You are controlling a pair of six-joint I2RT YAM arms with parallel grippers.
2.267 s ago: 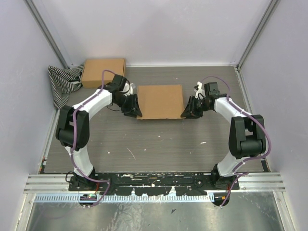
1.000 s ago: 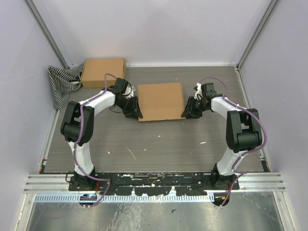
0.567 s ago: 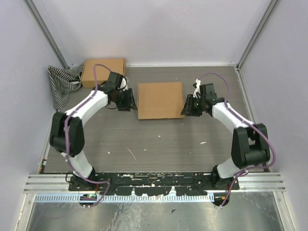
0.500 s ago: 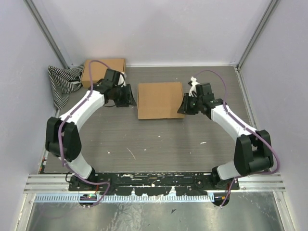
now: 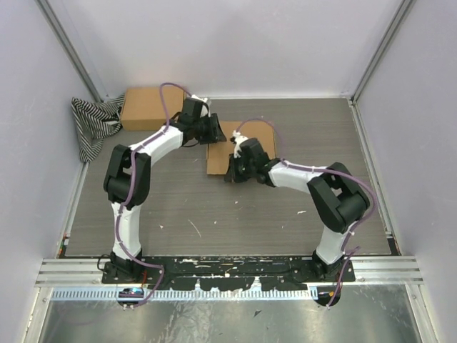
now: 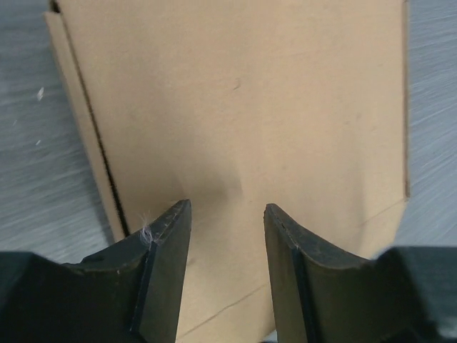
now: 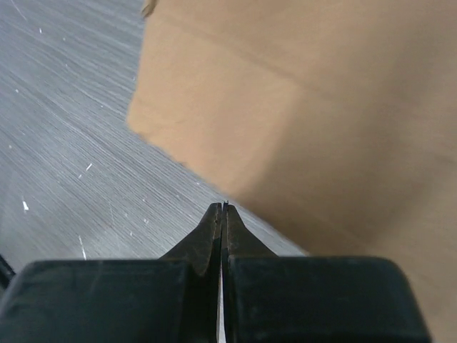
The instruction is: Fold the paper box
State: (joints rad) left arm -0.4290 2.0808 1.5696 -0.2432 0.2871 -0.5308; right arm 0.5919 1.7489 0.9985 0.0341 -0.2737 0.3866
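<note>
The paper box (image 5: 218, 157) is a flat brown cardboard piece in the middle of the table; only a part of it shows between the two arms. My left gripper (image 5: 214, 131) hangs at its far left edge, jaws open. In the left wrist view the box's (image 6: 235, 107) plain top fills the picture beyond the open gripper (image 6: 227, 206), with nothing between the fingers. My right gripper (image 5: 233, 173) is at the box's near edge. It (image 7: 224, 206) is shut and empty, its tip over the table just short of the box's (image 7: 321, 107) edge.
A second brown cardboard box (image 5: 146, 107) sits at the back left, beside a black-and-white striped cloth (image 5: 89, 125). Grey walls close in the table (image 5: 214, 214) on three sides. The arms' base rail (image 5: 228, 268) runs along the near edge.
Both arms swung in over the box: the left from its left side to its far left edge, the right from its right side across to its near edge. The right gripper shut.
</note>
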